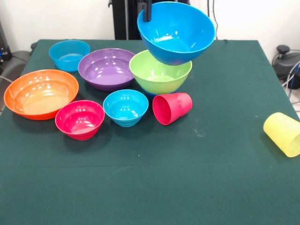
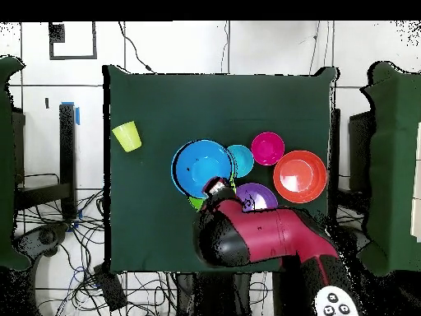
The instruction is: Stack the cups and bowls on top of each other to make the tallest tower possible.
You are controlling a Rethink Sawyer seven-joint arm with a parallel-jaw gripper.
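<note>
My gripper [image 1: 146, 13] is shut on the rim of a large bright blue bowl [image 1: 180, 35], holding it tilted in the air just above the lime green bowl [image 1: 160, 72]. From overhead, the blue bowl [image 2: 203, 167] hides nearly all of the green bowl [image 2: 196, 202], and the gripper [image 2: 215, 188] sits at the blue bowl's edge. The red-pink cup [image 1: 172, 108] lies on its side in front of the green bowl. The yellow cup [image 1: 282, 133] lies on its side alone near the table's right edge. I cannot tell whether the blue bowl touches the green one.
On the green-clothed table [image 1: 211, 187] stand a purple bowl [image 1: 107, 68], a small blue bowl [image 1: 69, 55], a wide orange bowl [image 1: 41, 93], a pink-red bowl [image 1: 79, 119] and a cyan bowl [image 1: 125, 107], all upright and grouped on the left.
</note>
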